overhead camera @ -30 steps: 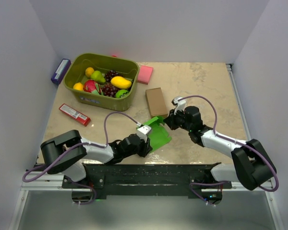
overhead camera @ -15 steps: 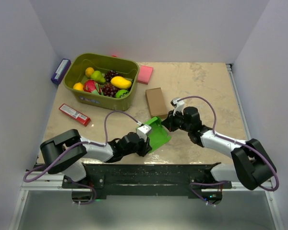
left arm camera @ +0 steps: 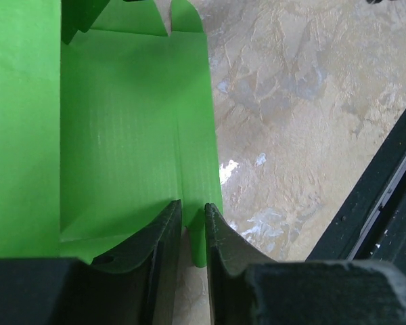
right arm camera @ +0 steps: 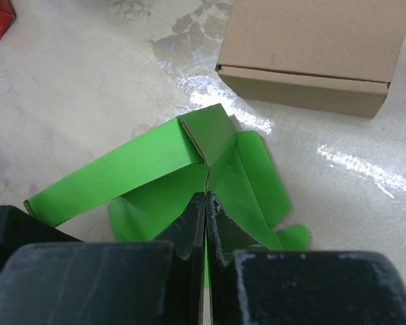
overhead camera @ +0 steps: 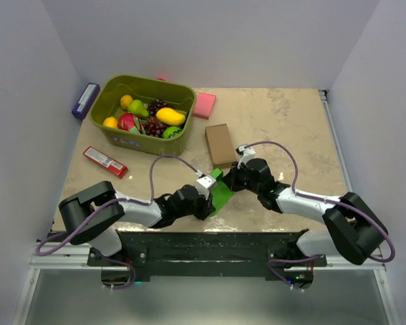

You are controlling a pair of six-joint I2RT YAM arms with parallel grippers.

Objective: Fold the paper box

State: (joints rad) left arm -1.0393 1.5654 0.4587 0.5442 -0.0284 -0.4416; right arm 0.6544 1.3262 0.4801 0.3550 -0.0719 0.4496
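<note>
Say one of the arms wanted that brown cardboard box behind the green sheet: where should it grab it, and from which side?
Probably from straight above, pinching across the narrow width of the brown cardboard box, on its two long sides. It lies flat and closed, both long sides look free, and the paper box lies close to its near end.

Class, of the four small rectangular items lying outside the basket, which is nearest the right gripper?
The brown cardboard box, lying just beyond the right gripper; the pink pad sits farther back, the red packet and purple box far left.
</note>
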